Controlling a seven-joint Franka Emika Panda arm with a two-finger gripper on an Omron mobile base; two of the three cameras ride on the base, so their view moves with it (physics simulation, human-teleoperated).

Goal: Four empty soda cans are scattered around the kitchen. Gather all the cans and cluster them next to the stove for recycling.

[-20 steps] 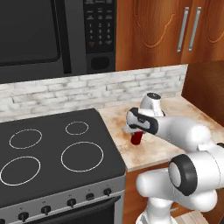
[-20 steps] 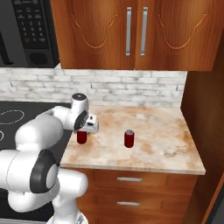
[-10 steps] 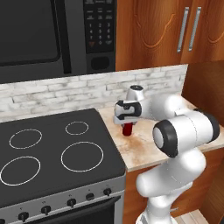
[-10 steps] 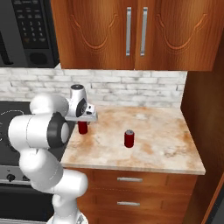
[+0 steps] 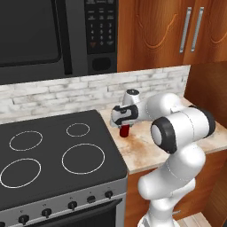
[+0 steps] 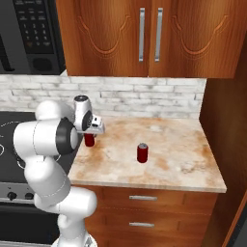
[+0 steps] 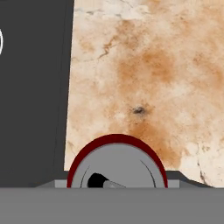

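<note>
Carrying: my hand [image 5: 125, 125] is pinching a red soda can [image 5: 125, 130] from above, jaws on either side of its upper body; in the hand view the can's silvery top [image 7: 117, 168] sits right under the camera.
Can position: upright, at the tabletop's left end, just beside the stove [image 5: 53, 150]; whether its base touches the surface I cannot tell.
Step advice: I judge this the set-down. I would lower straight, keep the can vertical and clear of the cooktop edge, and spread the jaws only once it stands.
Second can: another red can [image 6: 142, 152] stands mid-tabletop, well apart.
Surface: mottled tan stone tabletop [image 6: 178, 154], flat.
Room: brick backsplash [image 6: 144, 99], wooden cabinets [image 6: 144, 38] above, microwave [image 5: 57, 35] over the stove.
</note>
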